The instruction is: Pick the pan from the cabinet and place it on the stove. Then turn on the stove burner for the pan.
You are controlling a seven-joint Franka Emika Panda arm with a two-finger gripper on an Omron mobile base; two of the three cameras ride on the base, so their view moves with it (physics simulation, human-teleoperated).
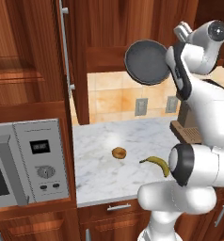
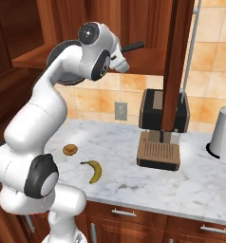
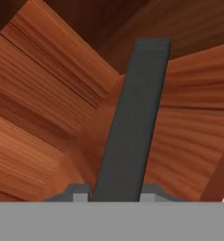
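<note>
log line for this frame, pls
phase: lifting pan out of cabinet | gripper: shut on pan handle | stove: not reached

Glossy white rounded arm (image 1: 208, 122) segs w/ dark grey joint caps

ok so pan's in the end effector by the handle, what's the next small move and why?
Probably draw the pan straight back out of the cabinet before lowering. The end effector is closed on its handle, the pan hangs tilted at the cabinet opening, and wood panels surround the handle in the hand view. Below lie a banana and a coffee machine, so clear the shelf first.
</note>
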